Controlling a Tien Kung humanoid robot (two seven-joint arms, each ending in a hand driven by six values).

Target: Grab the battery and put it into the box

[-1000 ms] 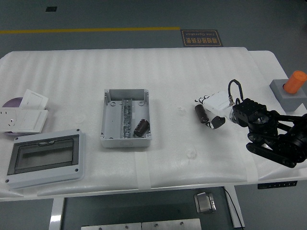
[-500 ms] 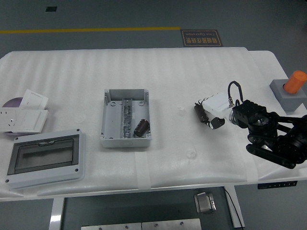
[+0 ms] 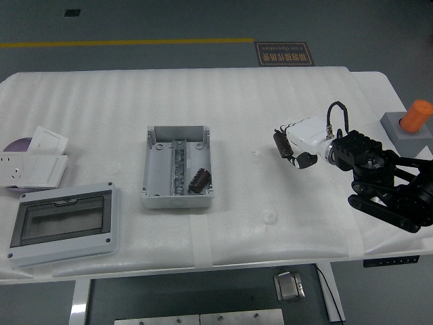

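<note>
1. Box (image 3: 177, 168), grey, lid off, sits mid-table (image 3: 223, 101); metal rail runs down its middle.
2. Battery already in box (image 3: 199, 180), dark, lying in the near right corner of the box.
3. Right hand (image 3: 302, 142), white, well right of the box, fingers curled around a second battery (image 3: 279, 143); that battery looks dark, roughly upright, at the hand's box-facing side.
4. Black arm (image 3: 385, 183) runs from the hand to the right edge, farther from the box.
5. Grey block with orange cylinder (image 3: 408, 124) sits beyond the arm, farthest right of the box.
6. Clear-fronted cover (image 3: 64, 223) lies left of the box and nearer the table's front edge.
7. White socket plates (image 3: 34, 162) lie farther left of the box, at the table's left edge.
</note>
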